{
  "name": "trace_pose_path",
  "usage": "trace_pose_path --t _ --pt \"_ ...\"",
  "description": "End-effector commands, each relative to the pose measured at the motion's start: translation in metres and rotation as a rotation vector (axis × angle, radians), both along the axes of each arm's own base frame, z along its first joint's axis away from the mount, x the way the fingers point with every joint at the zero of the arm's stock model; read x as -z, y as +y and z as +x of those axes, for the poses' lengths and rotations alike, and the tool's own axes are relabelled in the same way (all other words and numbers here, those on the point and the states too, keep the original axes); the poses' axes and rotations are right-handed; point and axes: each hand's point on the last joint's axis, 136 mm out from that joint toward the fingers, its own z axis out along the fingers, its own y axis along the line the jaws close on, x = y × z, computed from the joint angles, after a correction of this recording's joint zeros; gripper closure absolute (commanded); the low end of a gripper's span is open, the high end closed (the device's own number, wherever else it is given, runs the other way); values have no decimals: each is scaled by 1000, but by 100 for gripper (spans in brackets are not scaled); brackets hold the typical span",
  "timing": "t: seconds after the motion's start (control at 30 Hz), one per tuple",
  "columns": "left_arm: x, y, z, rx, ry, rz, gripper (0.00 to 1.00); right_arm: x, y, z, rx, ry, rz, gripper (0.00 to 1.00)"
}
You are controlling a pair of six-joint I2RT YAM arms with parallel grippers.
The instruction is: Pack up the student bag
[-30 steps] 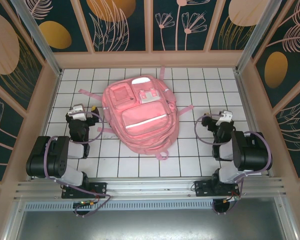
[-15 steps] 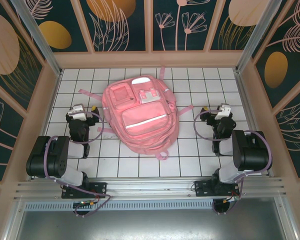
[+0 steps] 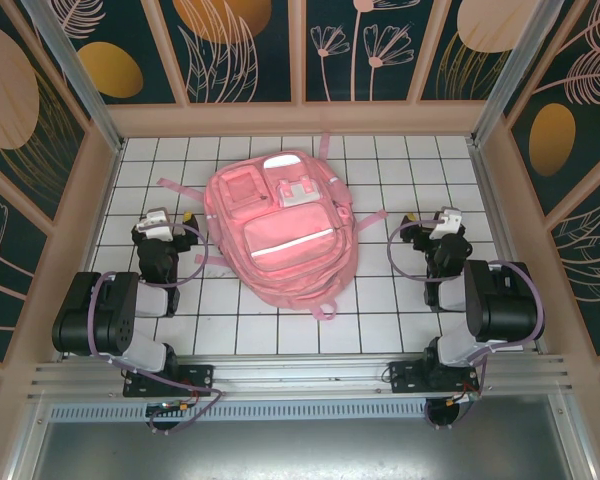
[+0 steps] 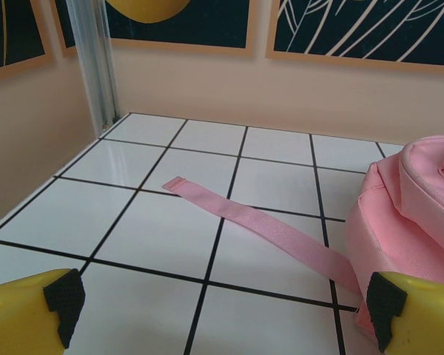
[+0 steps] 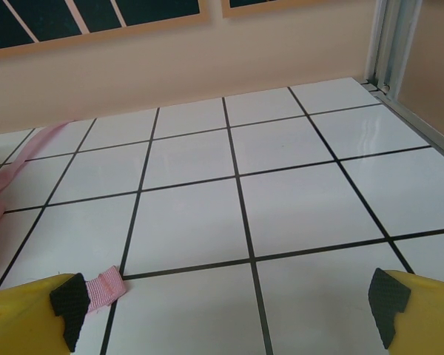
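Note:
The student bag (image 3: 280,230), a large pink backpack with white stripes and front pockets, lies flat in the middle of the tiled table; its side (image 4: 422,200) fills the right of the left wrist view. A pink strap (image 4: 259,225) runs from it across the tiles. My left gripper (image 3: 170,222) rests left of the bag, open, with bare tile between its fingers (image 4: 226,318). My right gripper (image 3: 442,222) sits right of the bag, open over bare tile (image 5: 229,310). A strap end (image 5: 103,288) lies by its left fingertip.
Wooden walls (image 3: 300,118) with dark floral panels enclose the white tiled table (image 3: 380,310). Metal posts (image 4: 96,66) stand in the back corners. Loose pink straps (image 3: 175,187) spread out from the bag on several sides.
The right gripper has moved slightly away from the base, toward the back of the table. The left arm and the bag have stayed put.

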Motion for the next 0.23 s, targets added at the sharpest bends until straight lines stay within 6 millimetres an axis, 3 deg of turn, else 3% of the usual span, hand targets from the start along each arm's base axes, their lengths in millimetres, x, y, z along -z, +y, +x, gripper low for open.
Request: trace_pose_path --t 0.0,0.2 --pt "-8 1 4 7 -27 11 1 -9 6 3 -32 -31 -12 1" --pt "-9 -2 3 22 -30 14 1 -9 6 3 -32 -32 -13 1"
